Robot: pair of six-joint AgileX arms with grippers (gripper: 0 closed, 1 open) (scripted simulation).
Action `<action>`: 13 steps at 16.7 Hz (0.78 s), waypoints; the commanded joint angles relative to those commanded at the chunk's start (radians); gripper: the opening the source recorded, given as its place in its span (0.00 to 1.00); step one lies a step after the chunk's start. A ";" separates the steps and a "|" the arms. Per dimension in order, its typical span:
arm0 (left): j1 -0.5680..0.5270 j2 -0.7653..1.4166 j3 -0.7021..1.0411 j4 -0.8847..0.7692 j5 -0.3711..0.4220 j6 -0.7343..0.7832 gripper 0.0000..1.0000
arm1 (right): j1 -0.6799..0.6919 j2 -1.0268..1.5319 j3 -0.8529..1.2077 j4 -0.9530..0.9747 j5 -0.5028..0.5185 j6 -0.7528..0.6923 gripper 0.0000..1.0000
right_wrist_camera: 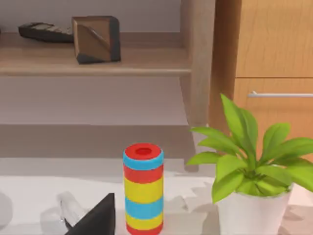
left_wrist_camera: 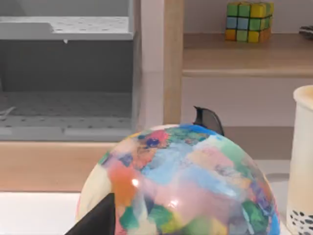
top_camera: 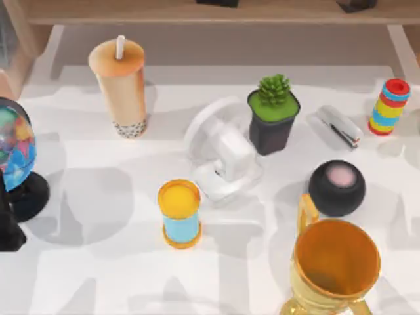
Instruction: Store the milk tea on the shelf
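Milk tea (top_camera: 121,85) stands upright on the white table (top_camera: 92,275), far-left area, in front of the wooden shelf (top_camera: 216,12), not on it yet. Colourful globe (top_camera: 14,147) at the left edge, blue can (top_camera: 179,213) nearer centre, white fan (top_camera: 220,154), potted succulent (top_camera: 273,118), gold trophy (top_camera: 335,266) front right, striped stack (top_camera: 388,106) far right. Left gripper sits in front of the globe, right gripper near the striped stack; grip state of both: cannot tell

Left arm (top_camera: 8,226) low at the table's left edge, a dark fingertip (left_wrist_camera: 98,220) in its wrist view
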 joint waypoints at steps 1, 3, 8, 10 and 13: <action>0.000 0.000 0.000 0.000 0.000 0.000 1.00 | 0.000 0.000 0.000 0.000 0.000 0.000 1.00; -0.004 0.010 0.002 0.004 -0.005 -0.001 1.00 | 0.000 0.000 0.000 0.000 0.000 0.000 1.00; -0.079 0.221 0.059 0.128 -0.102 -0.019 1.00 | 0.000 0.000 0.000 0.000 0.000 0.000 1.00; -0.124 0.378 0.094 0.238 -0.165 -0.026 1.00 | 0.000 0.000 0.000 0.000 0.000 0.000 1.00; -0.196 0.689 0.154 0.462 -0.264 -0.037 1.00 | 0.000 0.000 0.000 0.000 0.000 0.000 1.00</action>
